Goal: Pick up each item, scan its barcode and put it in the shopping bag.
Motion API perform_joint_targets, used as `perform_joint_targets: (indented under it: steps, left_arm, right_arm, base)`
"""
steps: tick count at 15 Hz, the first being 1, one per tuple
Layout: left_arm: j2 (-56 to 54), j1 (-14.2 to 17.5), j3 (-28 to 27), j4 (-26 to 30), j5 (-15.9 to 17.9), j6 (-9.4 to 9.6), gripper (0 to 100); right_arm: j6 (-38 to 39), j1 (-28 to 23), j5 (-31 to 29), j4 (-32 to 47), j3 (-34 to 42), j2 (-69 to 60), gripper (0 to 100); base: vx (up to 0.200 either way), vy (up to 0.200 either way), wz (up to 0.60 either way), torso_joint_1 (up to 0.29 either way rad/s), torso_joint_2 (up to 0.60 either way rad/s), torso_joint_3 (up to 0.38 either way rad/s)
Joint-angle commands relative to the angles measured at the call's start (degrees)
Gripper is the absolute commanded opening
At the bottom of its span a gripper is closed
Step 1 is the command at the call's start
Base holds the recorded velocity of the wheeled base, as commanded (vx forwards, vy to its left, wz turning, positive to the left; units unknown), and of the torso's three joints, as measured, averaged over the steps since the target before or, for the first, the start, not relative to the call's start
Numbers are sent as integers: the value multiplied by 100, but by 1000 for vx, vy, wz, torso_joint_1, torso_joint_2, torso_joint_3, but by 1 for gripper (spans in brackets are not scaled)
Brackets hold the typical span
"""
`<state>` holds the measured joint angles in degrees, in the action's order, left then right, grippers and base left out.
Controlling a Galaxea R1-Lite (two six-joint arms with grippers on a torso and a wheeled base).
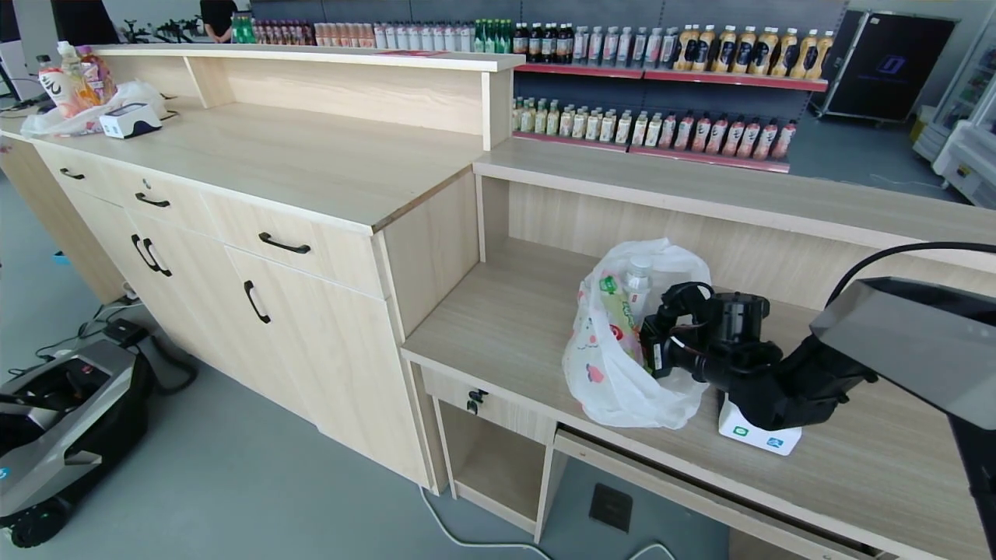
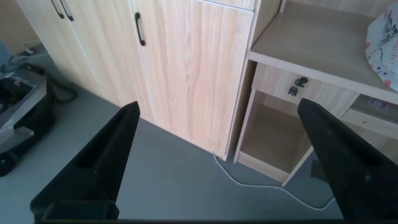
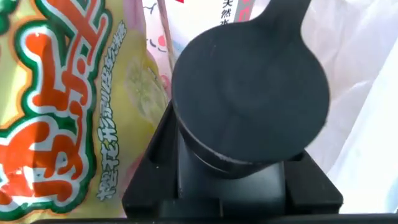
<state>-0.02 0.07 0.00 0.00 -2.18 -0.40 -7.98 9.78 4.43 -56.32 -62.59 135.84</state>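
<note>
A shop, seen at its checkout. We note red shelves (image 1: 669, 78) lined with rows of drink bottles (image 1: 654, 128) behind a long wooden table (image 1: 311, 155) with drawers. A filled plastic bag (image 1: 615, 373) and a white scanner (image 1: 759, 437) stand on its lower part. A cooler (image 1: 965, 101) stands far right.
</note>
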Motion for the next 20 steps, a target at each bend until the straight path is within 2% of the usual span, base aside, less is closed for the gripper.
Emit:
perform_joint_targets:
  steps: [1, 7, 8, 11, 15, 20]
  left_arm:
    - [2, 1, 0, 0, -2, -4, 100]
    - [2, 1, 0, 0, -10, -4, 100]
    - [2, 1, 0, 0, -2, -4, 100]
    - [2, 1, 0, 0, -10, -4, 100]
    - [2, 1, 0, 0, -10, -4, 100]
    - [2, 1, 0, 0, -2, -4, 100]
  right_arm:
    - [-1, -2, 6, -11, -52, 145, 0]
    - [-1, -2, 6, -2, -96, 206, 0]
    - [-1, -2, 6, -11, -105, 206, 100]
    - [7, -2, 85, -11, -122, 180, 100]
    - [-36, -37, 392, 51, -113, -506, 100]
    - [-696, -371, 577, 455, -113, -1446, 100]
  base:
    - [0, 0, 0, 0, 0, 0]
    - [0, 0, 0, 0, 0, 0]
    - [0, 0, 0, 0, 0, 0]
    - [0, 0, 0, 0, 0, 0]
    - [0, 0, 0, 0, 0, 0]
    - [0, 0, 0, 0, 0, 0]
